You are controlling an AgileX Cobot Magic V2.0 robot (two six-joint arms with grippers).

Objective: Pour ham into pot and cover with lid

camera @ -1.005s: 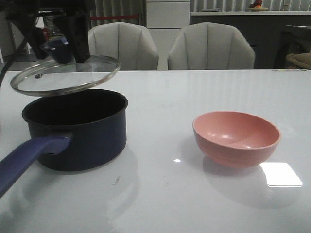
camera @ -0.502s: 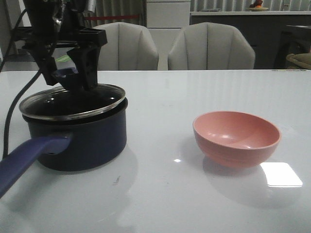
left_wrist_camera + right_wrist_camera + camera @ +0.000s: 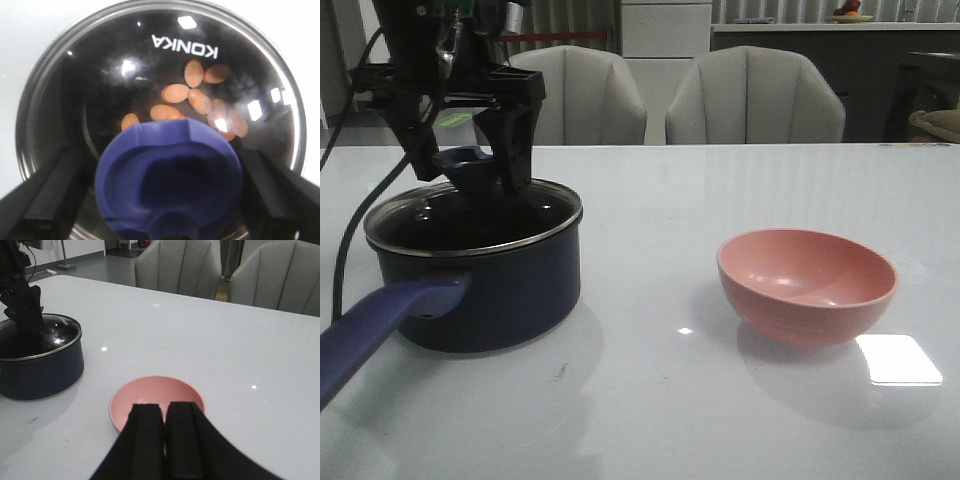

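Note:
The dark navy pot (image 3: 490, 290) stands at the left of the table, its purple-blue handle (image 3: 380, 315) pointing toward the front. The glass lid (image 3: 430, 215) lies flat on the pot's rim. My left gripper (image 3: 468, 175) is right above it, its fingers spread on either side of the blue knob (image 3: 468, 165), open. In the left wrist view several orange-pink ham pieces (image 3: 176, 93) show through the lid (image 3: 100, 60) behind the knob (image 3: 170, 175). My right gripper (image 3: 165, 412) is shut and empty, well back from the pink bowl (image 3: 150, 392).
The pink bowl (image 3: 807, 285) stands empty at the right of the table, well apart from the pot. Two grey chairs (image 3: 755, 95) stand behind the far table edge. The left arm's cable (image 3: 350, 240) hangs to the left of the pot.
The lid has come down from tilted above the pot to flat on its rim. The left gripper's fingers have spread away from the knob. The bowl has not moved.

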